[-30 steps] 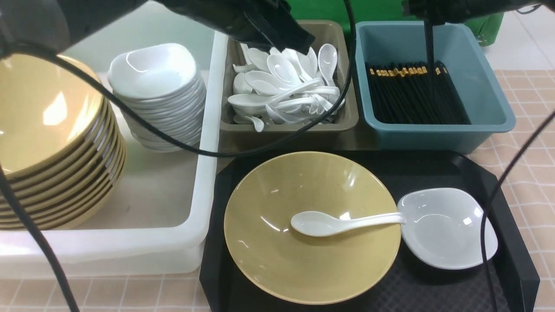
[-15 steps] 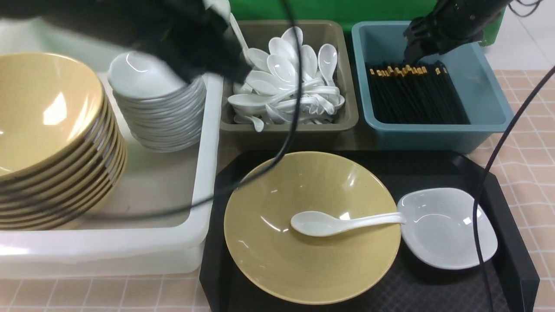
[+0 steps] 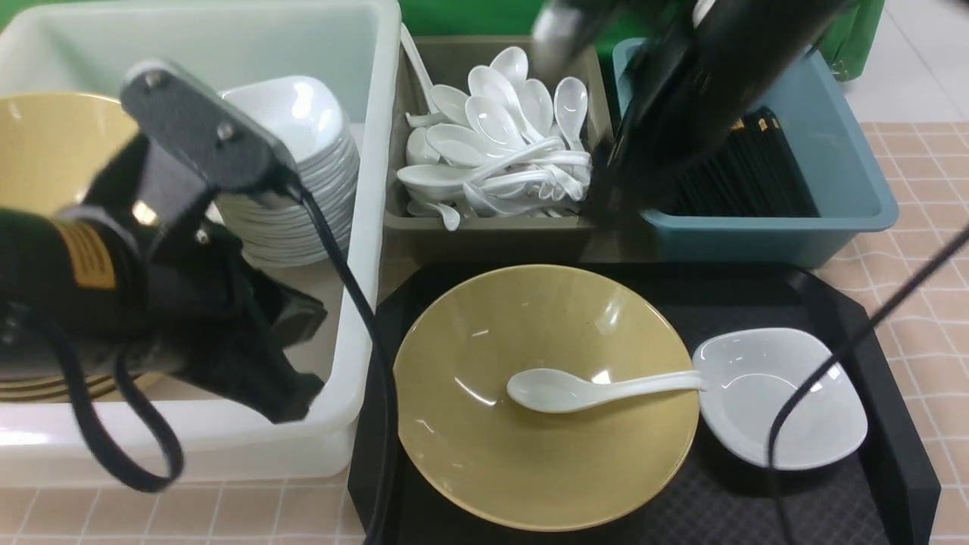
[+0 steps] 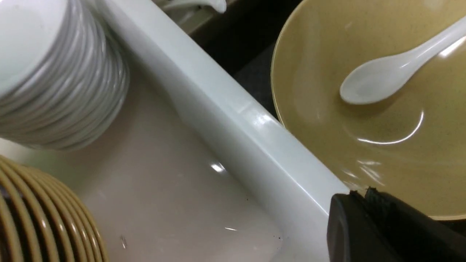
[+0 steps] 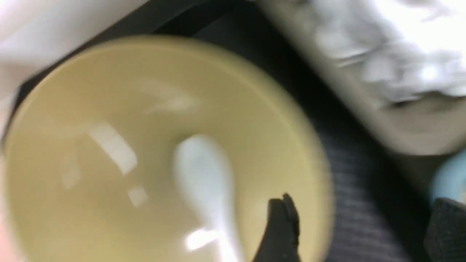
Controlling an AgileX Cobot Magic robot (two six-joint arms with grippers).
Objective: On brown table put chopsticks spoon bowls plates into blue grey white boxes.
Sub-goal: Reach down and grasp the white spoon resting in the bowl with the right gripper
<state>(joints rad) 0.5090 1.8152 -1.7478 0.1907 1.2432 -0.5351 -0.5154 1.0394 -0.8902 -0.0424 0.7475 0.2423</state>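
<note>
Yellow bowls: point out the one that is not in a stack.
The single bowl on the black tray, with a white spoon lying in it. The other bowls are nested in a stack inside the white box.

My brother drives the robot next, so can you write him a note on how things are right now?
Left gripper: shut, empty, by the white box rim.
Right gripper: open, empty, facing the bowl.
On the tray: the bowl with the spoon lying in it, and the plate beside it.
Done: stacked bowls and stacked plates are in the white box, spoons in the grey box, chopsticks in the blue box.
Left: spoon to the grey box, bowl and plate to the white box.
</note>
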